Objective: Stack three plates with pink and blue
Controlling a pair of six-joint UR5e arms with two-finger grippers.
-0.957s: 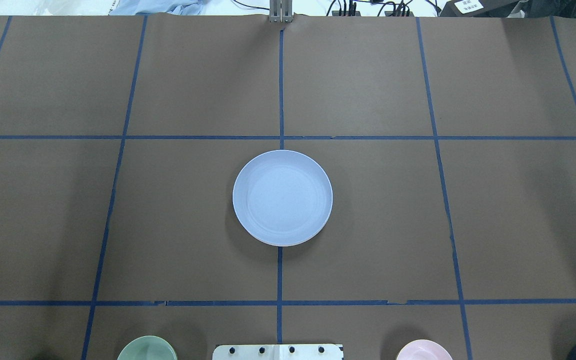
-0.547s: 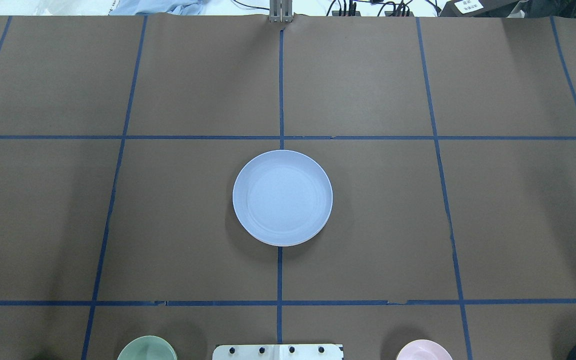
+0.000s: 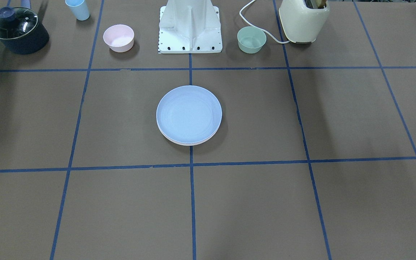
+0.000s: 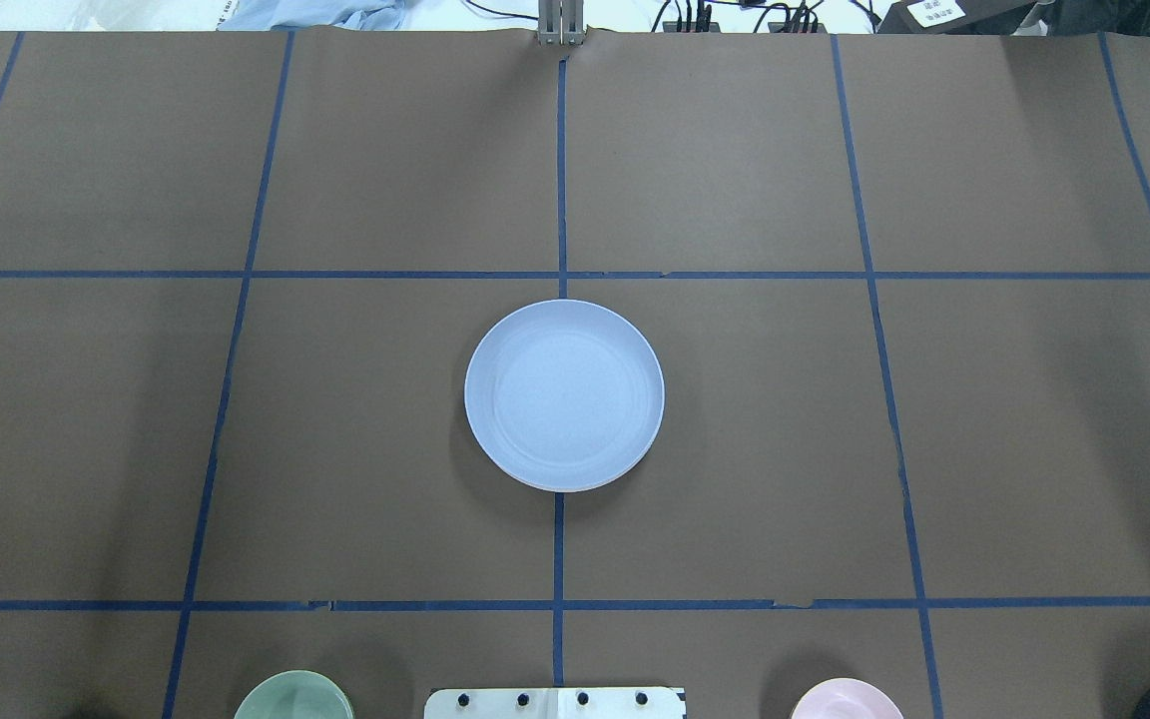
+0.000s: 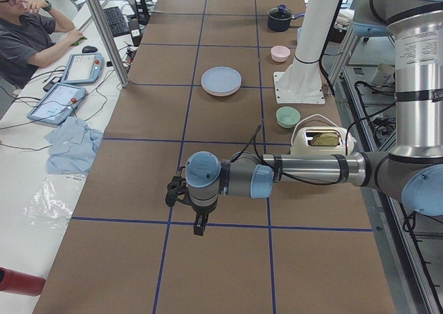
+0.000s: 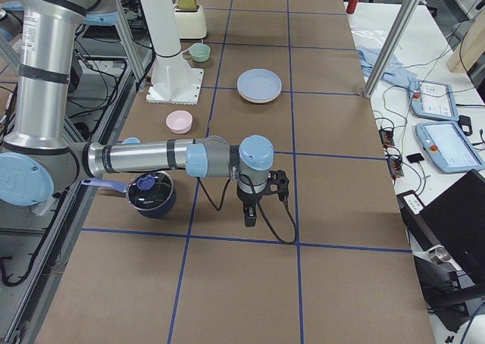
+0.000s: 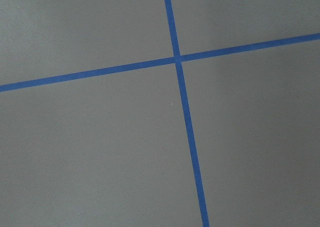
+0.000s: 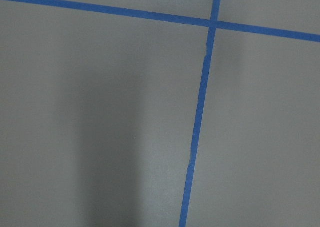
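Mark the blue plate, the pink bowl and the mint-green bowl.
blue plate [image 4: 564, 394]: overhead exterior view, centre of its upper face.
pink bowl [image 3: 118, 37]: front-facing view, inside of the bowl.
mint-green bowl [image 3: 251, 39]: front-facing view, inside of the bowl.

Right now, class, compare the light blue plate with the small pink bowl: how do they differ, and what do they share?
The blue plate is wide and shallow; the pink bowl is smaller and deeper. The blue plate tops a stack at mid-table; the pink bowl stands alone near the robot's base. The plate is light blue, the bowl pale pink. Both are round, upright and empty.
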